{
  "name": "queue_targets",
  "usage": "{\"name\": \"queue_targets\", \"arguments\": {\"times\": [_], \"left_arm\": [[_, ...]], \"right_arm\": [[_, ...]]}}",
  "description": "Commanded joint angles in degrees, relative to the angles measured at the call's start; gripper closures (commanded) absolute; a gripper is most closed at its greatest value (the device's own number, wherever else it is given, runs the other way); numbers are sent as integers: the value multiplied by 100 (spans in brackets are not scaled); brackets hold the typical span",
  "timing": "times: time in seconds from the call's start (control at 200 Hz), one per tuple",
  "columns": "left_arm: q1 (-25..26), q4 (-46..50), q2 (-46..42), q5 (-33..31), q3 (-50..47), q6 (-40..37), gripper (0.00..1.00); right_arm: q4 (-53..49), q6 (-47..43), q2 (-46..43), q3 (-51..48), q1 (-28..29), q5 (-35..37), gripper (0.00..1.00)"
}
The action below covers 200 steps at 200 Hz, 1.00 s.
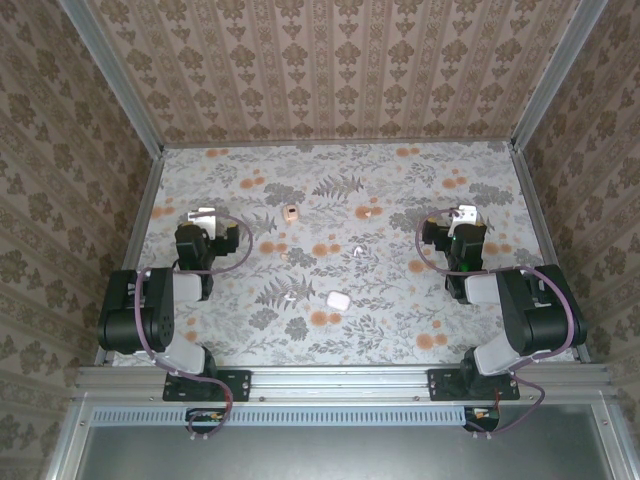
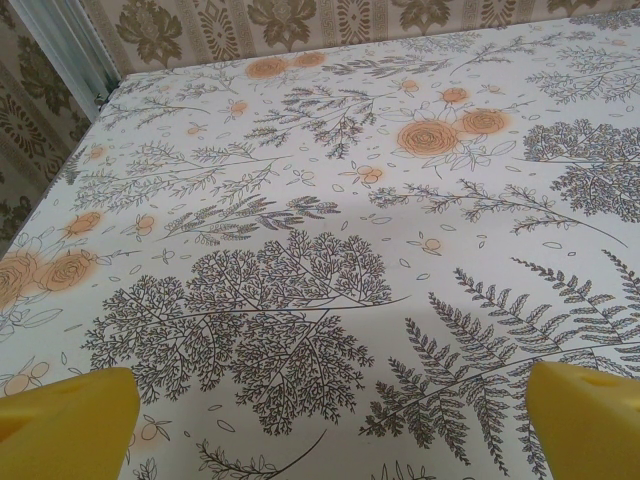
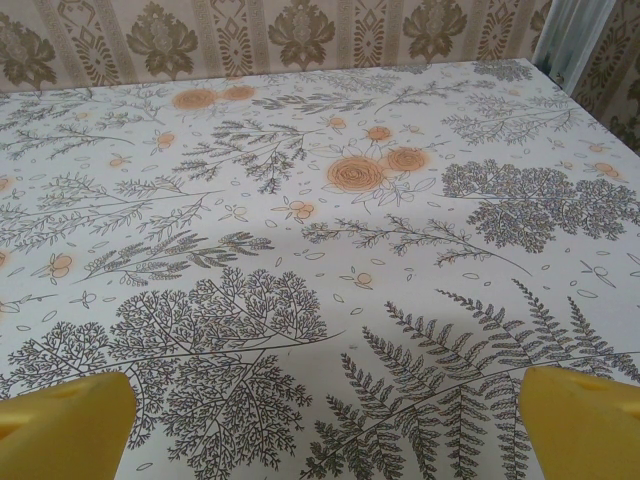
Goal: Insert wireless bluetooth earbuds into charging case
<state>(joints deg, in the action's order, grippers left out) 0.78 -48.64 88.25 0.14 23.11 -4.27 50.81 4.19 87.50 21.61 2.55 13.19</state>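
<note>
Charging case (image 1: 336,298) is laid centrally; one earbud (image 1: 289,297) at its 9 o'clock, second earbud (image 1: 357,251) at 1 o'clock, likely spaced for separate picking. Both jaws are held wide, empty.

The table cover (image 1: 400,330) looks like a smooth, matt printed sheet lying flat. The charging case (image 1: 337,298) is smooth white plastic with a faint sheen. The walls (image 1: 330,70) carry matt patterned wallpaper. The frame rails (image 1: 340,380) are dull silvery metal. The left gripper (image 2: 325,425) has matt yellow pads (image 2: 65,425), slightly grainy, as does the right gripper (image 3: 325,425). The left arm (image 1: 135,315) and right arm (image 1: 535,315) wear black and grey plastic shells.
</note>
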Motion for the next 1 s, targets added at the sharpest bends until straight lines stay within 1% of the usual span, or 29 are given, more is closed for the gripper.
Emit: {"name": "queue_targets", "arguments": {"times": [0.0,0.41,0.475,0.545,0.58,0.635,0.71,0.765,0.905,0.995], "left_arm": [[26,13,-32,-3,18,99,0],[-40,13,-44,91,6,120,0],[-25,73,-139,62,17,120,0],[-16,260,-344,-18,12,152,0],[-21,393,-475,-69,36,172,0],[-16,821,-751,-93,143,225,0],[-18,1816,-1137,-226,438,441,0],[-16,2388,-1360,-186,650,569,0],[-14,3646,-1759,378,1204,915,0],[-1,4570,-1837,938,1675,1150,0]], "right_arm": [[24,-102,34,81,9,-80,0],[43,-102,25,61,9,-80,0],[34,-110,6,65,13,-95,0],[-188,-148,-158,122,23,-174,0],[-427,-195,-322,192,31,-230,0],[-1190,-203,-660,431,52,-301,0],[-2590,13,-1093,970,53,-432,0],[-3262,54,-1259,1257,74,-745,0],[-4472,-9,-1537,1776,396,-1346,1],[-5376,-311,-1512,2210,906,-1621,1]]}}
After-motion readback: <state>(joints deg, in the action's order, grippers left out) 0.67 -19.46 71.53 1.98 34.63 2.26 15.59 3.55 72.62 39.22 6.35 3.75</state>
